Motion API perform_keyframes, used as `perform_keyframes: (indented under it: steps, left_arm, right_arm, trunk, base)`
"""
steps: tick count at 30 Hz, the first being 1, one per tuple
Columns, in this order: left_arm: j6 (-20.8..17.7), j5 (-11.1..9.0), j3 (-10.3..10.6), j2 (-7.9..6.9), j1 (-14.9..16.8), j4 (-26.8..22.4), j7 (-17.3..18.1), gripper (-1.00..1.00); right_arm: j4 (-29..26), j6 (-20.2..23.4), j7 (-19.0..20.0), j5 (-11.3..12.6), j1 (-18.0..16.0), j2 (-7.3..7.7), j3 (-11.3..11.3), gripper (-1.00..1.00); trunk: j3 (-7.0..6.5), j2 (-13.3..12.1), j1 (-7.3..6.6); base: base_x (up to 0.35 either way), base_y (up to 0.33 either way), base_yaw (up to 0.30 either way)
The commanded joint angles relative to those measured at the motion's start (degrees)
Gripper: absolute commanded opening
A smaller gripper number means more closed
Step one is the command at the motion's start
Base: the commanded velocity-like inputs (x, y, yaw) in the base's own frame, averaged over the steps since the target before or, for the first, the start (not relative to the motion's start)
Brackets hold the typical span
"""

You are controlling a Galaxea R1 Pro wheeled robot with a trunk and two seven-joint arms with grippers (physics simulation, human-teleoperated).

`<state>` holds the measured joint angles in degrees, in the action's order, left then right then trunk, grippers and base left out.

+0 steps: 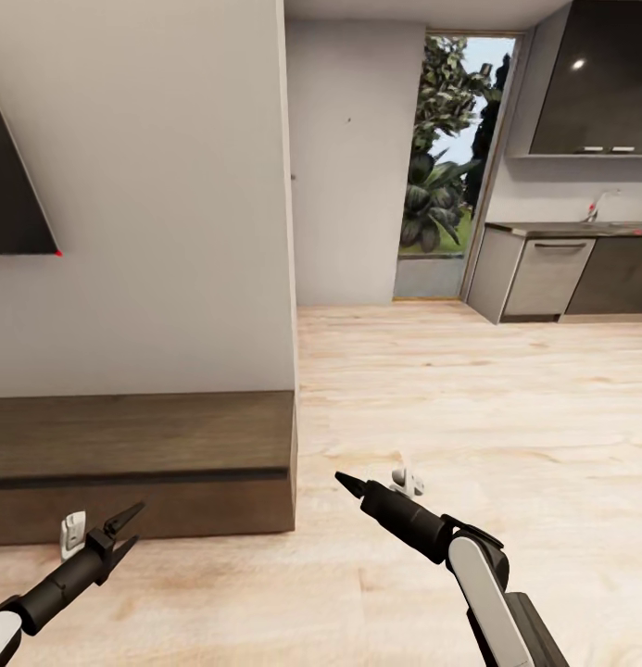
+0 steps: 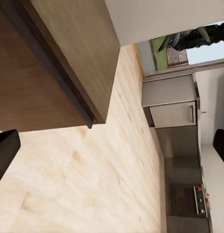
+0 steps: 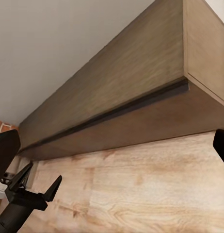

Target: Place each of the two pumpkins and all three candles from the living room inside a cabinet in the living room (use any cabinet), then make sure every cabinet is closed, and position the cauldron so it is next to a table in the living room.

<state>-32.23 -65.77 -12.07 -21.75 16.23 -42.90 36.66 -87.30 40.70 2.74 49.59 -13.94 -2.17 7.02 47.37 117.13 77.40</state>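
Observation:
The long low dark-brown cabinet (image 1: pixel 135 445) stands against the white wall at lower left, with its drawer fronts shut flush along a dark seam. It also appears in the left wrist view (image 2: pixel 68 48) and the right wrist view (image 3: pixel 121 92). My left gripper (image 1: pixel 135 523) hovers open just in front of the cabinet's lower front, nothing between its fingers; the right wrist camera sees the left gripper (image 3: pixel 44 171) too. My right gripper (image 1: pixel 344 482) is open and empty over the floor, past the cabinet's right end. Pumpkins, candles, cauldron and table are out of view.
A dark TV screen (image 1: pixel 10 185) hangs on the wall above the cabinet. The wall ends at a corner (image 1: pixel 289 232). Beyond lie pale wood floor (image 1: pixel 469 398), a glass door onto plants (image 1: pixel 450 167) and grey kitchen units (image 1: pixel 543 273) at far right.

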Motion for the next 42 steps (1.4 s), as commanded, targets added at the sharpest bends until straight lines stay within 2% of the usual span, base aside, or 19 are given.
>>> perform_keyframes:
  steps: [1, 20, 23, 24, 26, 31, 42]
  left_arm:
    - [-0.44, -0.36, -0.06, -0.02, 0.03, 0.05, 0.05, 1.0]
    - [-0.53, -1.0, -0.3, -0.05, 0.03, 1.92, 0.17, 1.0]
    - [-0.54, -0.98, -1.67, 0.0, 0.03, 1.92, 0.11, 1.0]
    - [-0.53, -0.94, -3.19, 0.06, 0.03, 1.9, 0.18, 1.0]
    - [-0.5, -0.89, -4.45, 0.1, 0.03, 1.92, 0.22, 1.0]
    - [-0.5, -0.85, -5.22, 0.16, 0.03, 1.9, 0.25, 1.0]
    - [-0.47, -0.93, -5.41, 0.49, 0.03, 1.94, -0.11, 1.0]
  right_arm:
    - [0.0, 0.26, 0.25, -0.19, -0.03, -0.03, -0.08, 1.0]
    - [0.14, 0.03, 0.25, -0.19, -0.03, -0.03, -0.16, 1.0]
    - [0.15, 0.01, 0.25, -0.19, -0.03, -0.03, -0.16, 1.0]
    - [0.17, 0.0, 0.25, -0.19, -0.03, -0.03, -0.16, 1.0]
    - [0.19, 0.0, 0.25, -0.19, -0.03, -0.03, -0.16, 1.0]
    - [0.2, -0.08, 0.25, -0.27, -0.03, -0.03, -0.16, 1.0]
    - [0.2, -0.09, 0.25, -0.3, -0.03, -0.03, -0.25, 1.0]
  trunk:
    - [0.24, 0.44, 0.22]
    - [3.65, 8.06, 4.39]
    - [4.19, 9.26, 5.05]
    - [4.37, 9.66, 5.27]
    - [4.73, 10.47, 5.71]
    - [5.62, 12.47, 6.81]
    - [7.6, 16.88, 9.22]
  base:
    - [0.0, 0.0, 0.0]
    - [0.0, 0.0, 0.0]
    - [0.0, 0.0, 0.0]
    - [0.0, 0.0, 0.0]
    - [0.0, 0.0, 0.0]
    - [0.0, 0.0, 0.0]
    - [0.0, 0.0, 0.0]
